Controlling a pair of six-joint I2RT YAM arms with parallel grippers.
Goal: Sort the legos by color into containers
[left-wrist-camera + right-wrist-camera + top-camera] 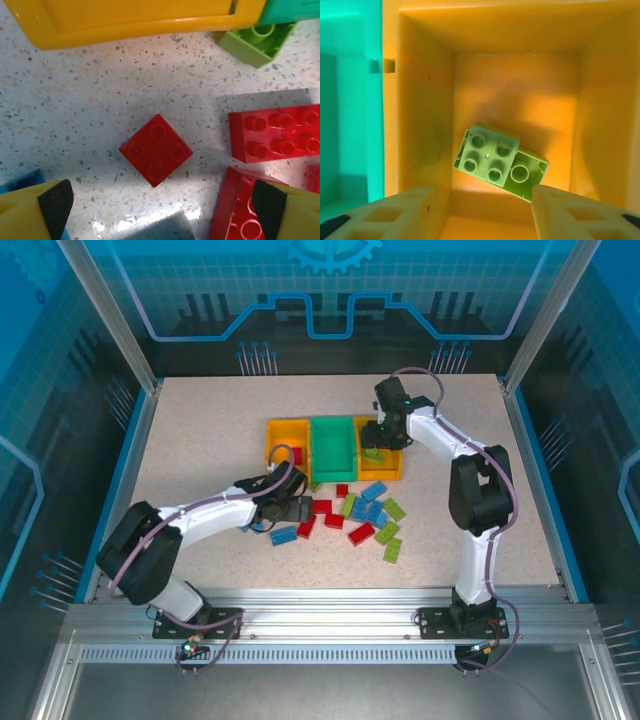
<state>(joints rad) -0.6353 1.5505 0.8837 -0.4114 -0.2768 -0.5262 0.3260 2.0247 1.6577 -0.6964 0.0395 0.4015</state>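
Judging from the spread on the table [200, 440], the sorting is at an early stage. Most of the bricks [362, 520], red, blue and light green, lie loose in a heap just in front of the three bins. The left yellow bin [277, 430] has something red in it, seen from above. The right yellow bin [420, 100] holds two light green bricks [492, 159], one lying on top of the other. No brick is plain to see in the green bin [333, 468] between them. That leaves well over a dozen pieces to go, and none of the blue ones looks sorted yet.

The right gripper [482, 200] hangs over the right yellow bin with its jaws partly apart. Nothing is between them, and the green bricks sit below, clear of both fingers.

The left gripper [162, 202] is low over the table beside the left yellow bin, jaws spread wide and holding nothing. A red square brick [156, 150] lies flat on the table between and just ahead of the pads [54, 202], touching neither. A long red brick [277, 132] lies near it on one side. The square brick looks like the next pick.
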